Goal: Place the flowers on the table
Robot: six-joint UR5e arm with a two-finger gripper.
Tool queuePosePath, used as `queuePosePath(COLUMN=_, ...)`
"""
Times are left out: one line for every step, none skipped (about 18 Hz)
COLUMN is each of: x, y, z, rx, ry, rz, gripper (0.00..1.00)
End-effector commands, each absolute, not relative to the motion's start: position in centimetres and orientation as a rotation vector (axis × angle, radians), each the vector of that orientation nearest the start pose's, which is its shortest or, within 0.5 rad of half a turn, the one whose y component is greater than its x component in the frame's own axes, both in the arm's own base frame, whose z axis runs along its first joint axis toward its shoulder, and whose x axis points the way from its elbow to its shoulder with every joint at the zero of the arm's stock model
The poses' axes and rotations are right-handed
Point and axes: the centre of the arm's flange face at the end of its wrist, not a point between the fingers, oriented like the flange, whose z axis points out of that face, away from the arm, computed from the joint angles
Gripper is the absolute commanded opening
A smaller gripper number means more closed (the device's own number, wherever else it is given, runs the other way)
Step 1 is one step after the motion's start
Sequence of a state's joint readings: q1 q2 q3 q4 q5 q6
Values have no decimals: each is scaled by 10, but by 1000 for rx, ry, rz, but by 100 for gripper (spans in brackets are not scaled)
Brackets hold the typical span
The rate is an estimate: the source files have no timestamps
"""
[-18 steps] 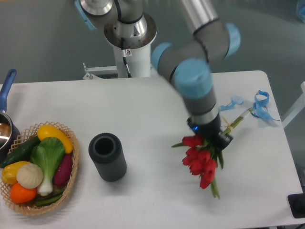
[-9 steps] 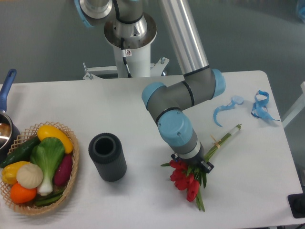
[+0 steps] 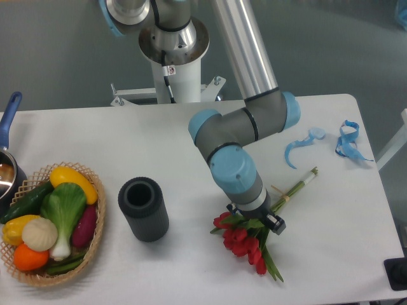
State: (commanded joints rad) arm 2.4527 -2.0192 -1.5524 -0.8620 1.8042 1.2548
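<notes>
The arm reaches down from its base at the far side and ends over the near right part of the white table (image 3: 191, 140), where the gripper (image 3: 257, 222) sits right on top of the bunch of red tulips (image 3: 245, 241). The finger pads show beside the wrist, and they are opening to let go of the bunch. The flowers lie low at the tabletop, the red heads fanned out toward the near edge just left of the gripper, a few green leaves pointing near and right, and the green stems (image 3: 297, 187) running out from under the gripper toward the far right, with a pale string tied around them close to the wrist. Beyond the stem ends, scraps of blue ribbon (image 3: 348, 141) lie near the far right corner of the table, apart from the bunch. To the left of the flowers stands a dark ribbed cylindrical vase (image 3: 144, 209), upright and well apart from them. At the near left edge a wicker basket (image 3: 96, 241) holds toy vegetables, and a pot with a blue handle (image 3: 9, 117) shows at the left border.
</notes>
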Motion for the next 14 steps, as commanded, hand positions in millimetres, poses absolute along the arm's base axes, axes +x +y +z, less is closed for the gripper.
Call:
queuePosePath(x=-449, y=492, z=341, rx=-3108, ry=489, rz=588, gripper=100)
queuePosePath(x=-460, y=475, z=367, rx=-3116, ry=456, rz=579, gripper=100)
queuePosePath(x=-472, y=466, z=391, rx=-3116, ry=485, rz=516, gripper=100)
queuePosePath(x=-479, y=458, z=420, rx=-3103, ry=540, rz=467, gripper=100)
queuePosePath(x=-485, y=448, z=444, rx=-3096, ry=586, rz=419, gripper=100)
queuePosePath(x=-493, y=438, z=458, rx=-3095, ry=612, rz=384, gripper=100)
queuePosePath(x=-500, y=430, z=467, rx=-3089, ry=637, rz=359, gripper=100)
queuePosePath(x=-504, y=415, z=479, rx=-3068, ry=654, rz=343, gripper=100)
queuePosePath(x=-510, y=391, z=491, rx=-3031, ry=670, rz=303, gripper=100)
queuePosePath(x=-521, y=352, z=500, rx=-2971, ry=726, rz=225, gripper=100)
queuePosePath(x=-526, y=328, z=508, rx=-2934, ry=783, rz=207, gripper=100)
queuePosePath(x=-531, y=308, z=509, rx=-2907, ry=839, rz=191, gripper=100)
queuePosePath(x=-531, y=295, z=510, rx=-2888, ry=887, rz=188, gripper=100)
queuePosePath(x=-530, y=284, z=507, rx=-2880, ry=913, rz=184, gripper=100)
